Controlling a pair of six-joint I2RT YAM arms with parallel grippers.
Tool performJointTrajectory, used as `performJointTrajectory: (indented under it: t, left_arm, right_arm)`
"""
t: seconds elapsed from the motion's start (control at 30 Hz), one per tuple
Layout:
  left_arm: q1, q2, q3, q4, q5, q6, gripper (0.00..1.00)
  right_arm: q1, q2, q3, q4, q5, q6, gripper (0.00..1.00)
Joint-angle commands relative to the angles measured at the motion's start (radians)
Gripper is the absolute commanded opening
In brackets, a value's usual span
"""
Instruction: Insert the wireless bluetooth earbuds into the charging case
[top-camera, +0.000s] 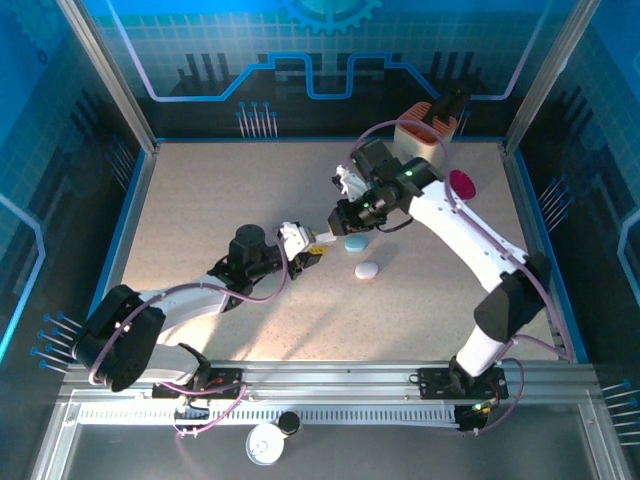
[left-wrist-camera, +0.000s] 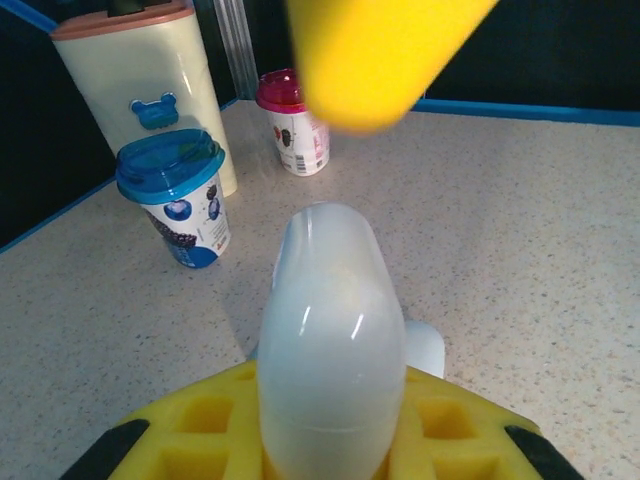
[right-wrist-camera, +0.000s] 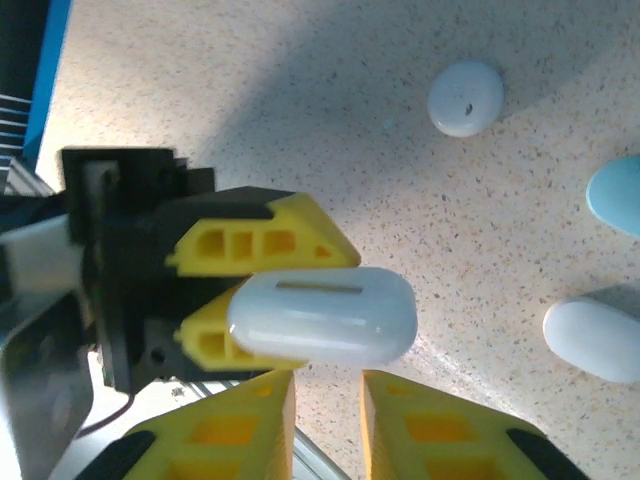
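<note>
Over the middle of the speckled table (top-camera: 200, 200), the left gripper (top-camera: 310, 250) clamps one end of a closed white case (right-wrist-camera: 325, 315) while the right gripper (right-wrist-camera: 328, 388) hangs just beside it, narrowly parted and empty; a careless pry could twist the smooth case loose.

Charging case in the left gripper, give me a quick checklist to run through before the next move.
1. Left gripper clamped on the white case: ok.
2. Case lid open to take an earbud: not ok, it looks closed.
3. Right gripper free, nothing between its fingers: ok.
4. Right gripper close to the case: ok.
5. Earbud located and ready to insert: cannot tell.
</note>
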Motion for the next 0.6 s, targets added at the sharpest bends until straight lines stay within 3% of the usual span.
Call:
performJointTrajectory:
  t: [0.0,0.27,0.37,0.57]
  left_arm:
    - [0.004,-0.059,0.021,-0.016,0.131,-0.032,0.18]
    - [0.004,-0.199,0.06,-0.336,0.303,0.08,0.18]
    - [0.003,-0.221,0.081,-0.408,0.323,0.109,0.19]
    - [0.002,-0.214,0.116,-0.44,0.352,0.114,0.19]
  right_arm:
    - [-0.028,-0.121,-0.045,0.057,-0.045,-0.158,0.28]
    - [0.018,-0.333,-0.231,0.112,-0.169,-0.834,0.65]
    - [0.05,-0.342,-0.238,0.076,-0.154,-0.969,0.69]
    - [0.102,-0.308,-0.28,0.109,-0.052,-1.054,0.7]
